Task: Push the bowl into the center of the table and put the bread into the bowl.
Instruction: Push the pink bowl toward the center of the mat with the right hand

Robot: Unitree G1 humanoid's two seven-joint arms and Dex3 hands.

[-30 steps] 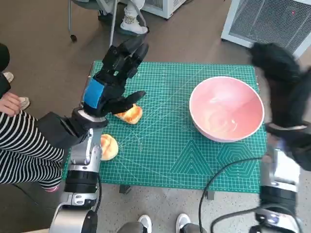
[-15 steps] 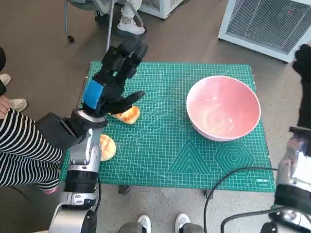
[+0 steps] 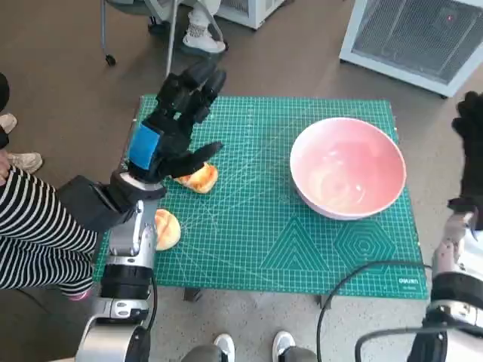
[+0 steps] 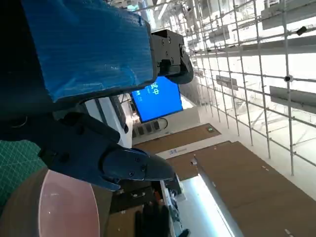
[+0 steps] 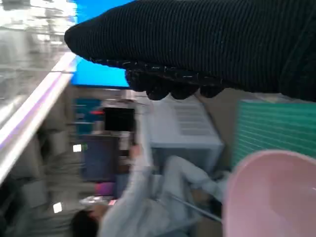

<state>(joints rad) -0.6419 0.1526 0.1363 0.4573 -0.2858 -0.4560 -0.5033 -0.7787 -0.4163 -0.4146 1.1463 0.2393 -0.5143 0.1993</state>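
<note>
Pushing comes first imo: nearest, one bread [image 3: 167,228] sits at the mat's edge, another [image 3: 199,178] under the left hand [image 3: 172,128], fingers spread, holding nothing. The bowl [image 3: 348,167] sits right of center; right hand [image 3: 472,154] beside it, grip unclear. Press the outer rim low so it slides without tipping.

I see worktop [image 3: 249,256] covered by green grid mat. Pink bowl [image 3: 348,167] on right half. Two bread pieces on left: one [image 3: 198,178] mid-left, another [image 3: 167,228] near left edge.
</note>
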